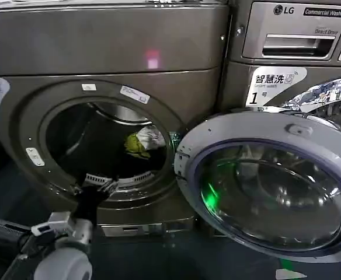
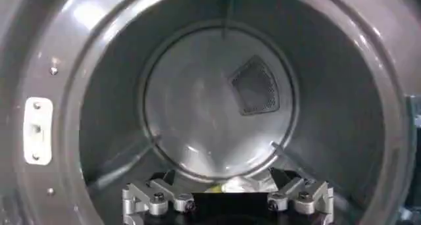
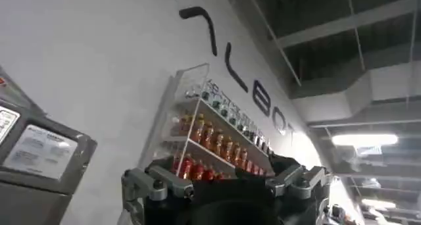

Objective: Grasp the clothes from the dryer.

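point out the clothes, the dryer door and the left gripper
clothes (image 1: 142, 142), head view, on the yellow-green part of the bundle
dryer door (image 1: 275, 195), head view, on the glass pane
left gripper (image 2: 227, 199), left wrist view, midway between its fingertips

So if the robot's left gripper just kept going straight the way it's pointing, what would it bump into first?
Probably the clothes. The left gripper, open at the dryer's mouth, points into the drum, and a bit of yellow-green cloth shows just past its fingers. Depth is hard to judge; beyond lies the drum's back wall.
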Tool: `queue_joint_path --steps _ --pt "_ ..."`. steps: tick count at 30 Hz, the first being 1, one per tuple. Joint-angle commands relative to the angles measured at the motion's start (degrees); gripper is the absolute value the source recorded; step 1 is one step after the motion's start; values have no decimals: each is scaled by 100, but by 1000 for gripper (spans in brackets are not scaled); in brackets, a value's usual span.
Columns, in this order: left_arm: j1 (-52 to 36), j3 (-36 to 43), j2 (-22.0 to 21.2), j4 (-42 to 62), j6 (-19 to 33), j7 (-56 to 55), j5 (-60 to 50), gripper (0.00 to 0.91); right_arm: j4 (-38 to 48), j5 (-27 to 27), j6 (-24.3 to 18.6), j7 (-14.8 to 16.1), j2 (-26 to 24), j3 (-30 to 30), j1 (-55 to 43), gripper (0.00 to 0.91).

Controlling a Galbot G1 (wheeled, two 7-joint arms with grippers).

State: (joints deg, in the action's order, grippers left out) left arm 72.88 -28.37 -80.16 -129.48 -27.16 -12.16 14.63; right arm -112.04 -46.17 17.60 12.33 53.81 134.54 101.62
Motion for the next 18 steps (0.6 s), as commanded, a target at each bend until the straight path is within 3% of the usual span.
queue_joint_path --steps 1,5,8,10,18 --pt "-1706 41 242 1671 25 22 217 907 -56 -44 754 -368 -138 55 0 907" --pt "-2766 168 370 2710 3 128 399 907 -29 -8 852 -570 -193 43 -1 907" --pt "-3347 329 427 3228 123 151 493 907 6 17 914 -888 -265 55 25 907" --pt "-3601 441 433 3616 182 158 532 907 83 -224 901 -1041 -346 128 20 907" --pt "-4767 890 346 5336 383 259 664 907 171 -286 923 -1102 -434 181 -12 907"
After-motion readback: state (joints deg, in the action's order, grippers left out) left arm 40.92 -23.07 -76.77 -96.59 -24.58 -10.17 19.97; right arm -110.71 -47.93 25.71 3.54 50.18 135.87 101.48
